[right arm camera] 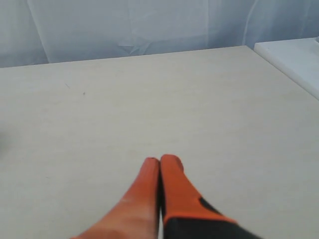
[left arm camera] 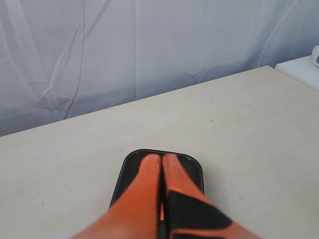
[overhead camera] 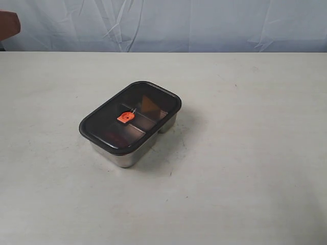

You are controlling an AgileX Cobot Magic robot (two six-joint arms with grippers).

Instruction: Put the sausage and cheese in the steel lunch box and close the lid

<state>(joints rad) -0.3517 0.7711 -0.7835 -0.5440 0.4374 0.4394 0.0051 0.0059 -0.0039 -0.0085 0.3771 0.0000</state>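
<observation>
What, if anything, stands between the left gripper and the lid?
Nothing visible does. In the left wrist view the shut left gripper points straight at the lid, with no object between them. The lid sits on the lunch box.

Pale cream matte tabletop (overhead camera: 245, 194), faintly scuffed, few small dark specks. Wrinkled pale bluish-white fabric backdrop (overhead camera: 204, 23) hangs behind far edge, full of creases. White flat ledge (left arm camera: 305, 69) just beyond one tabletop corner. Light soft, even.
</observation>
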